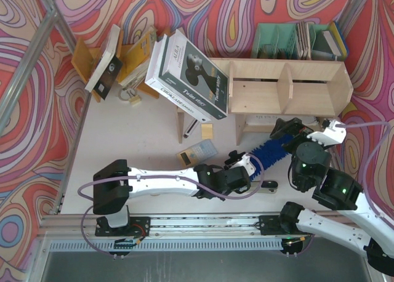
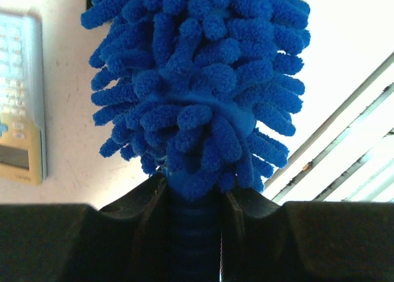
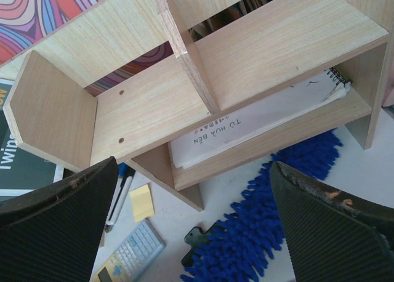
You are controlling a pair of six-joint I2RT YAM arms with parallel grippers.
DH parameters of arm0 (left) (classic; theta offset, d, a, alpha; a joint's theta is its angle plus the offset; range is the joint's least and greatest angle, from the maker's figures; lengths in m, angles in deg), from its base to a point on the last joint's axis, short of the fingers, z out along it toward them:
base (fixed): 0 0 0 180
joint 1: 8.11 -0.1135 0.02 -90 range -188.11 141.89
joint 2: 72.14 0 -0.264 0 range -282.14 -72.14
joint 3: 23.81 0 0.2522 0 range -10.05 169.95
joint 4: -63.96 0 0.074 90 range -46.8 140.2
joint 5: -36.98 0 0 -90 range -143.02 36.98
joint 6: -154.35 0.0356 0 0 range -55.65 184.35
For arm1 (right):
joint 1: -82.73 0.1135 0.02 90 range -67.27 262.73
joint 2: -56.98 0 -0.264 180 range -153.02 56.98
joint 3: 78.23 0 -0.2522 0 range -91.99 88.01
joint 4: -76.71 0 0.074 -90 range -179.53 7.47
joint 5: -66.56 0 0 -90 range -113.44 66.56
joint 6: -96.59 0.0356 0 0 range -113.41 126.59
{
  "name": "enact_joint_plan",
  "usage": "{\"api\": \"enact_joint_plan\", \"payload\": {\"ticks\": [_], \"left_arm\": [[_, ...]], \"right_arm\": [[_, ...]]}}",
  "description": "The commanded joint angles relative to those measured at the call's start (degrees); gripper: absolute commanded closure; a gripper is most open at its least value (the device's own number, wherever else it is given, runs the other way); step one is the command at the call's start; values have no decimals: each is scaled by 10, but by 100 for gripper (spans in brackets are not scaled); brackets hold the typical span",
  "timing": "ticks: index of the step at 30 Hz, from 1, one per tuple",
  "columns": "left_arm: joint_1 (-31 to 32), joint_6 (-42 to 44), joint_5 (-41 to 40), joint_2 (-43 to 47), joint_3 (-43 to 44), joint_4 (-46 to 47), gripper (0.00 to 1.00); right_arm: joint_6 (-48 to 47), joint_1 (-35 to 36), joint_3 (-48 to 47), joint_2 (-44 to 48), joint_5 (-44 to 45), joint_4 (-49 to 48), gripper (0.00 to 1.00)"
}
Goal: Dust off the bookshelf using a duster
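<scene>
The blue fluffy duster is held over the table in front of the light plywood bookshelf, its tip near the shelf's legs. My left gripper is shut on the duster's handle. In the left wrist view the handle sits between the jaws of that gripper, with the shaggy head beyond. My right gripper is open and empty above the duster's far end. In the right wrist view this gripper hangs over the duster, facing the bookshelf.
A notebook lies on the shelf's lower level. A calculator, a yellow note and a pen lie left of the duster. A large dark book leans on the shelf's left end. A green file organizer stands behind.
</scene>
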Motion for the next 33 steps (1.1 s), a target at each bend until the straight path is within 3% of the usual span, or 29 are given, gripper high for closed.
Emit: {"api": "enact_joint_plan", "payload": {"ticks": [1, 14, 20, 33], "left_arm": [[2, -76, -76, 53, -31, 17, 100], [4, -232, -164, 199, -169, 8, 100], [4, -250, -150, 170, -146, -45, 100], [-8, -202, -77, 35, -44, -90, 100]], "right_arm": [[3, -2, -14, -9, 4, -8, 1], [7, -2, -10, -10, 2, -9, 1], [-1, -2, -15, -10, 3, -13, 1], [3, -2, -16, 0, 4, -3, 1]]}}
